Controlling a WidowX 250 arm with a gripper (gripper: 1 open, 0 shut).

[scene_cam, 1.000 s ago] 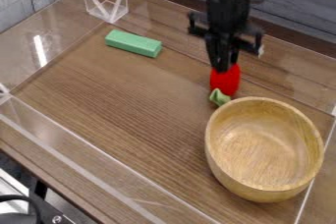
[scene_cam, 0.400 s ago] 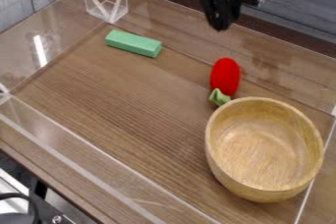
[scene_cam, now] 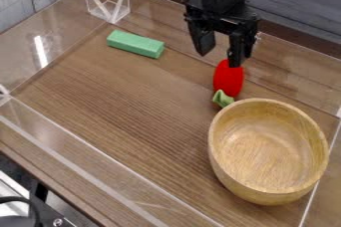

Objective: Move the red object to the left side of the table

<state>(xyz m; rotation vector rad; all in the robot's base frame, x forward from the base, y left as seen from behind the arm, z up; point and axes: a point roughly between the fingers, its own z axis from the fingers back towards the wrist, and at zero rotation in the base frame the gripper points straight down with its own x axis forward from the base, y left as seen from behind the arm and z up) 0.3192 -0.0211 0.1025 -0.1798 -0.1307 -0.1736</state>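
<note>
Standing at the near edge of the table (scene_cam: pixel 120 161), I first meet the big wooden bowl (scene_cam: pixel 269 149) at about four o'clock, empty and sitting close to the clear acrylic wall. Just past its rim, toward twelve o'clock from the bowl, lies the red strawberry toy (scene_cam: pixel 228 78), on the right half of the tabletop with its green leafy end pointing back at the bowl and its long axis running roughly near to far. Directly above its far end hangs the gripper (scene_cam: pixel 221 48), jaws spread wide and holding nothing, pointing steeply down, so the toy lies just at six o'clock from the fingertips. Farther off, at ten o'clock, the flat green block (scene_cam: pixel 136 44) rests well apart on the left side.
</note>
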